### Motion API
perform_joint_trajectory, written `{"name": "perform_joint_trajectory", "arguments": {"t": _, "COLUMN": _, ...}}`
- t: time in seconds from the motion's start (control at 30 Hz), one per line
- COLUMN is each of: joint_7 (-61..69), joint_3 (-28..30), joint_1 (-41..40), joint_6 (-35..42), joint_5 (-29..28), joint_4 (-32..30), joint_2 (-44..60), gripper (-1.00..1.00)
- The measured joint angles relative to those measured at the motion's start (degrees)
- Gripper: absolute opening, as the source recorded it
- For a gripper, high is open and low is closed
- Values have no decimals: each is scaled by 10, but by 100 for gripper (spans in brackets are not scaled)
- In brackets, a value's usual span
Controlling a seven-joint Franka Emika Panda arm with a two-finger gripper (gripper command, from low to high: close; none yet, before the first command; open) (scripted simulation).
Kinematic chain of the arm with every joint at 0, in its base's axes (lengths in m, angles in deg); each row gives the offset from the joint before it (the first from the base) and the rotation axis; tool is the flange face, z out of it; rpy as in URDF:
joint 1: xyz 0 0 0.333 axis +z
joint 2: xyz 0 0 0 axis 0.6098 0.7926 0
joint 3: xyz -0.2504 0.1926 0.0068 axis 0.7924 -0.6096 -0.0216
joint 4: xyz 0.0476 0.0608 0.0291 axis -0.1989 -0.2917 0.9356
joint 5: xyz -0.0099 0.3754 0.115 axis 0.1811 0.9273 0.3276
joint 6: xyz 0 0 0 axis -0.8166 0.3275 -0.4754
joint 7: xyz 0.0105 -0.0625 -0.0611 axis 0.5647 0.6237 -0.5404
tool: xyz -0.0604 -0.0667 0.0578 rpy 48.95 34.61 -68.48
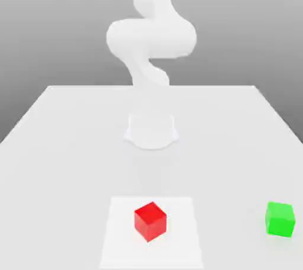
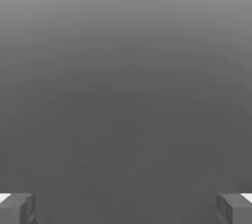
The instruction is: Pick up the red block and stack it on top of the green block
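The red block (image 1: 150, 221) rests on a paler square patch (image 1: 118, 233) of the white table, near the front edge and about the middle of the exterior view. The green block (image 1: 279, 218) sits on the table at the exterior view's right, well apart from the red one. In the hand view my gripper (image 2: 126, 209) is open, its two grey fingertips (image 2: 17, 208) standing far apart with nothing between them, against plain grey background.
The white arm's base (image 1: 151, 129) stands at the table's centre, behind the blocks, and its links (image 1: 151, 35) rise out of the top of the exterior view. The white table (image 1: 59, 144) stretches wide on both sides.
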Motion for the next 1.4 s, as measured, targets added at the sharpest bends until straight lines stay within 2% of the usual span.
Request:
{"name": "perform_joint_trajectory", "arguments": {"t": 0.23, "joint_7": 132, "joint_3": 54, "joint_1": 55, "joint_6": -80, "joint_5": 28, "joint_4": -71, "joint_2": 152, "gripper": 0}}
{"name": "perform_joint_trajectory", "arguments": {"t": 0.43, "joint_7": 238, "joint_3": 77, "joint_1": 83, "joint_6": -147, "joint_5": 46, "joint_4": -130, "joint_2": 278, "gripper": 0}}
{"name": "perform_joint_trajectory", "arguments": {"t": 0.7, "joint_7": 334, "joint_3": 84, "joint_1": 87, "joint_6": -241, "joint_5": 18, "joint_4": -204, "joint_2": 438, "gripper": 0}}
{"name": "perform_joint_trajectory", "arguments": {"t": 0.87, "joint_7": 375, "joint_3": 51, "joint_1": 64, "joint_6": -324, "joint_5": 62, "joint_4": -194, "joint_2": 539, "gripper": 0}}
{"name": "perform_joint_trajectory", "arguments": {"t": 0.9, "joint_7": 381, "joint_3": 40, "joint_1": 55, "joint_6": -339, "joint_5": 71, "joint_4": -192, "joint_2": 558, "gripper": -100}}
{"name": "perform_joint_trajectory", "arguments": {"t": 1.13, "joint_7": 381, "joint_3": 37, "joint_1": 52, "joint_6": -341, "joint_5": 70, "joint_4": -192, "joint_2": 562, "gripper": -100}}
{"name": "perform_joint_trajectory", "arguments": {"t": 1.33, "joint_7": 337, "joint_3": 63, "joint_1": 68, "joint_6": -251, "joint_5": 12, "joint_4": -207, "joint_2": 455, "gripper": -100}}
{"name": "perform_joint_trajectory", "arguments": {"t": 1.4, "joint_7": 317, "joint_3": 39, "joint_1": 113, "joint_6": -225, "joint_5": 1, "joint_4": -188, "joint_2": 449, "gripper": -100}}
